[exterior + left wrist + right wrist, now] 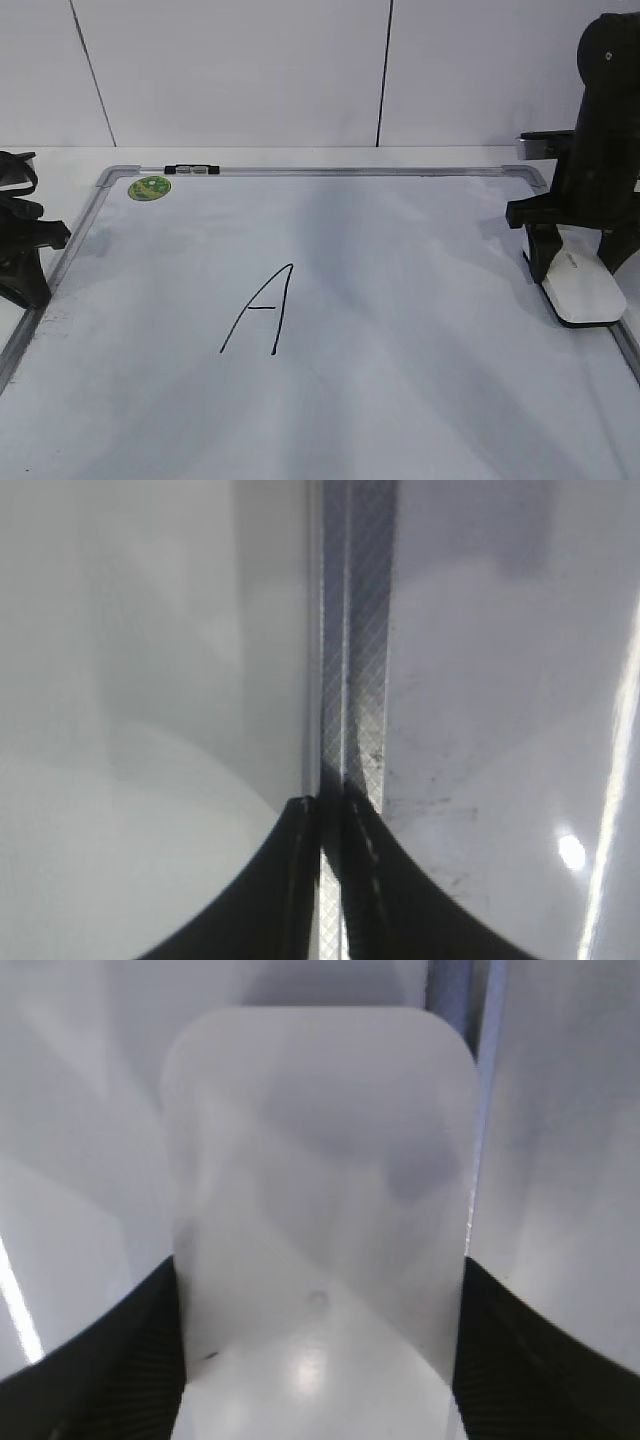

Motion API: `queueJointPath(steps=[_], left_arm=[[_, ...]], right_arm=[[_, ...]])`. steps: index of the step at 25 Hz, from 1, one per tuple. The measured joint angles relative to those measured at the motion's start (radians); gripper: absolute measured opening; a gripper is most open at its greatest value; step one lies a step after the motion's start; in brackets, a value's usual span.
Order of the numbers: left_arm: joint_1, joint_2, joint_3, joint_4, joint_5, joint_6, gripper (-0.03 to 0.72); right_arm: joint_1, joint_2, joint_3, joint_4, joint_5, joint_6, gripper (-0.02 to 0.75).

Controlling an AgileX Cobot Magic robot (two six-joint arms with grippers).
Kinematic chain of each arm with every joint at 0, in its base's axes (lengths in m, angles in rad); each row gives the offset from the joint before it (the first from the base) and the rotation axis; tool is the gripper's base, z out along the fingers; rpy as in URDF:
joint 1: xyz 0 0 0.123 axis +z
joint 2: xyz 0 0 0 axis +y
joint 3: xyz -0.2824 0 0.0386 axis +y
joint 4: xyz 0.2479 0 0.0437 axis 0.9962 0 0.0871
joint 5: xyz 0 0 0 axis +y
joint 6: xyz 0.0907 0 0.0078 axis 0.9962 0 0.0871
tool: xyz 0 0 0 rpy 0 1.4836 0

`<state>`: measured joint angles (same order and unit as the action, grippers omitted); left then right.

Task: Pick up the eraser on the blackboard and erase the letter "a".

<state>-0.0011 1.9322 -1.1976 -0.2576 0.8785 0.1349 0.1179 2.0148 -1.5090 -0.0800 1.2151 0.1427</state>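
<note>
A white table (70,160) carries the blackboard (400,400), which fills nearly all of it from near edge to far.

The blackboard (400,400) is a large white dry-erase board with a thin silver-grey frame and rounded corners, lying flat and filling most of the exterior view. A round green sticker (149,187) sits in its upper left corner. The only writing visible is a tall capital "A" (259,311) in thin black marker, just left of centre; no small lowercase "a" can be made out. The eraser (583,284) is a white rounded-rectangular block with a thin dark base, resting at the right edge of the board, mid-height in the frame. In the right wrist view the eraser (320,1220) fills the centre, its pale top facing the camera.
</note>
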Motion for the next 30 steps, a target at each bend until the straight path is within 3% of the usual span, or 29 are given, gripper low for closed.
queueJointPath(steps=[30], left_arm=[[0.000, 0.000, 0.000, -0.001, -0.002, 0.000, 0.076]], right_arm=[[0.000, 0.003, 0.000, -0.004, -0.071, 0.010, 0.559]])
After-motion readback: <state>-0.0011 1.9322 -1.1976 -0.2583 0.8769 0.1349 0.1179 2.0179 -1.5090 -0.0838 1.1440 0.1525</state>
